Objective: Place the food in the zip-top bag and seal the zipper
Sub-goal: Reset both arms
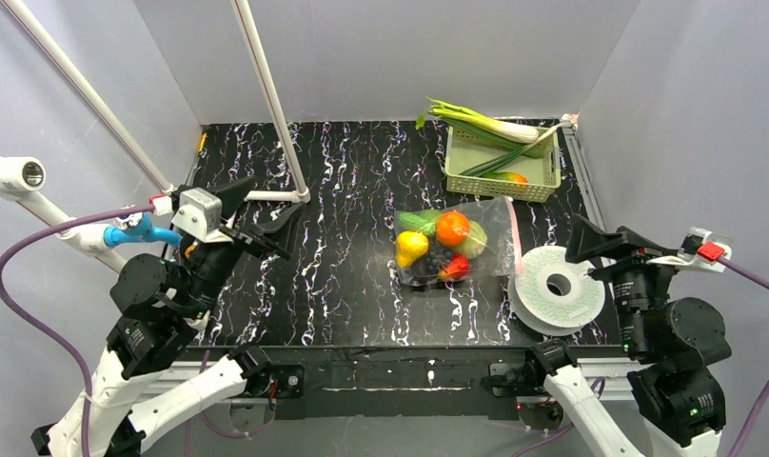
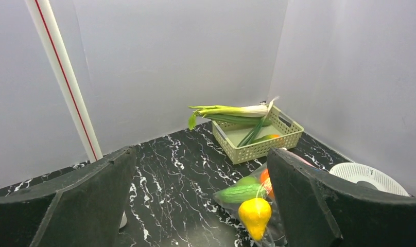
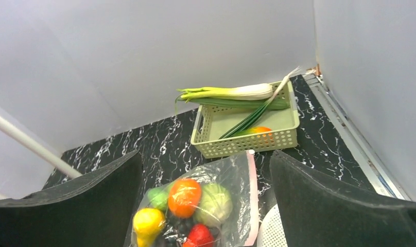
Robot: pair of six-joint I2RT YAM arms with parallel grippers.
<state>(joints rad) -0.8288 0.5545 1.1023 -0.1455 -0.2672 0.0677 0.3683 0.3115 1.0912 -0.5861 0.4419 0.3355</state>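
A clear, crinkly plastic zip-top bag (image 1: 495, 221) lies flat near the middle of the black white-veined table (image 1: 343, 190). It holds glossy toy food (image 1: 452, 228): a yellow pear, an orange fruit, pale and dark green pieces, a red piece and a dark purple one, bunched toward its left end. Its thin pink zipper strip (image 1: 513, 238) runs along the right edge, just beside a white perforated disc (image 1: 576, 303); whether it is sealed cannot be told. The left gripper (image 2: 201, 154) and right gripper (image 3: 206, 154) have their jaws spread wide, holding nothing, well clear of the bag.
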